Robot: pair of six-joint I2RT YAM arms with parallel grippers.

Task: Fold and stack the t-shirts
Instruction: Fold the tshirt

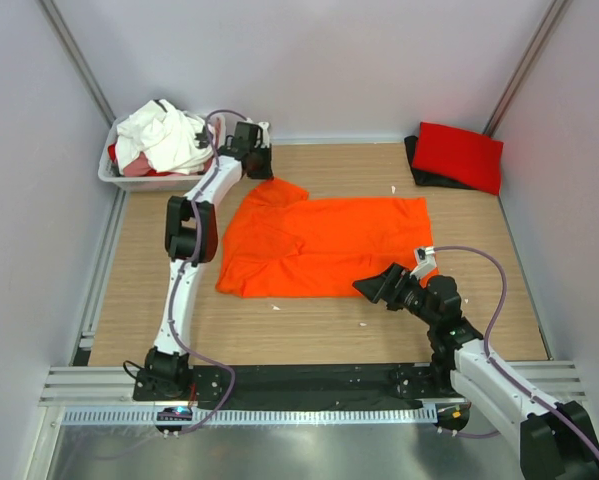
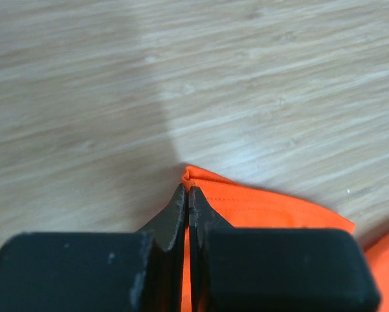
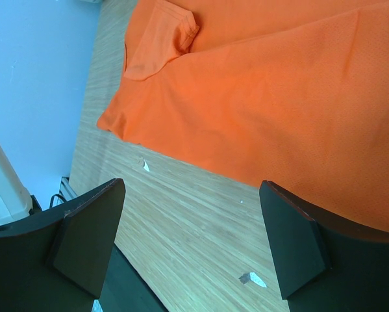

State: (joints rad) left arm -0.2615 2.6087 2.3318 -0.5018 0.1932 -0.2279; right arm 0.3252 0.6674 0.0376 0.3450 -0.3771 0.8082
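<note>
The bright orange t-shirt (image 1: 324,245) lies spread flat in the middle of the table. My left gripper (image 1: 262,172) is at its far left sleeve corner, shut on a pinch of the orange cloth (image 2: 259,205). My right gripper (image 1: 376,286) hovers open and empty over the bare wood just in front of the shirt's near hem (image 3: 298,97). A folded red t-shirt (image 1: 461,155) lies on a black one (image 1: 424,172) at the far right. White shirts (image 1: 164,135) are heaped in the tub.
A white plastic tub (image 1: 129,176) stands at the far left corner. Small white scraps (image 3: 252,279) lie on the wood near the shirt's front edge. Grey walls close in both sides and the back.
</note>
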